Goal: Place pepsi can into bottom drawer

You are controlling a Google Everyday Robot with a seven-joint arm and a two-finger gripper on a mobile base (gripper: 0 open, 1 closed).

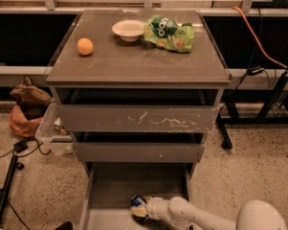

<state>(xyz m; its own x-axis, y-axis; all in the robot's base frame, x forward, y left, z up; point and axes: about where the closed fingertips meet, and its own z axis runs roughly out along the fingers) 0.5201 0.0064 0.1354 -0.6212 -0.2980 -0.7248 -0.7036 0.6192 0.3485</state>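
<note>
Small dark-blue, silver-ended pepsi can (138, 202) — clasped in the white arm's tool (140, 209), low inside the open grey-brown bottom drawer (124, 183), near its front — carry judged done; setting down, release and withdrawal left

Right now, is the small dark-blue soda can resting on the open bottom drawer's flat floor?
Cannot tell. The camera view shows the pepsi can at the gripper, over the bottom drawer, but its underside is hidden.
</note>
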